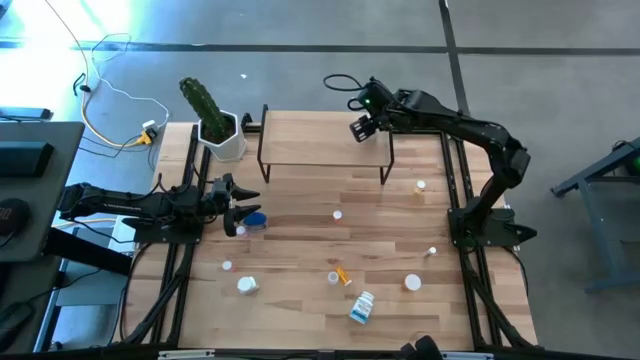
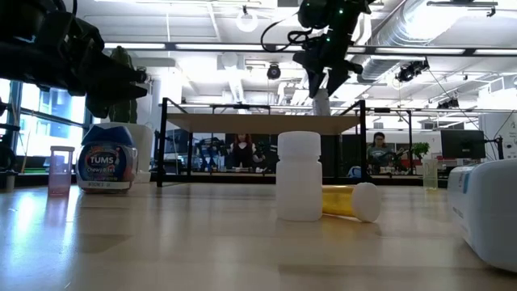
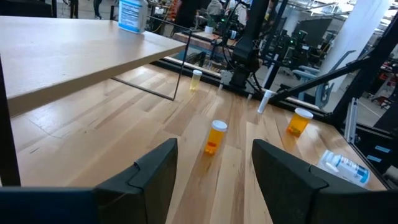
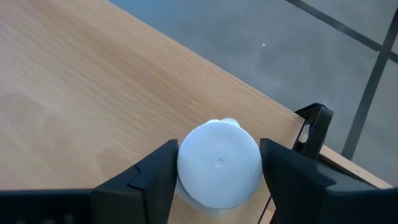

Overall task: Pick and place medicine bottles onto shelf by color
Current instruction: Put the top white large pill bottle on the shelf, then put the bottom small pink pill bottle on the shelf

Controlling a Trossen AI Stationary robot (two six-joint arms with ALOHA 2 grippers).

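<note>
Right gripper [image 4: 216, 180] up over the right end of the shelf [image 1: 310, 138], a white-capped bottle [image 4: 219, 163] standing on the plank between its fingers [image 4: 148, 180]; fingers close on either side of the cap, contact not clear from any view, so gripping or just released cannot be told. Same bottle seen upright on the shelf top in the low view [image 2: 321, 103], gripper directly above. Left gripper [image 1: 240, 205] raised over the left edge of the worktop [image 1: 400, 230], fingers [image 3: 152, 177] parted and empty, pointed across the boards toward the far side. Blue-capped Tums bottle [image 1: 255, 221] just beside the left gripper; small pinkish vial [image 2: 60, 170] near it. Remaining medicine bottles scattered on the worktop in front of the shelf: white bottle [image 1: 247, 285] front left, orange vial on its side [image 1: 342, 275] centre front, blue-and-white bottle lying down [image 1: 362, 307] near the front edge, white-capped bottle [image 1: 413, 283] front right, small ones further back [image 1: 337, 214] and by the right shelf leg [image 1: 421, 185]. White hexagonal pot with cactus [image 1: 222, 135] off the shelf's left end.
</note>
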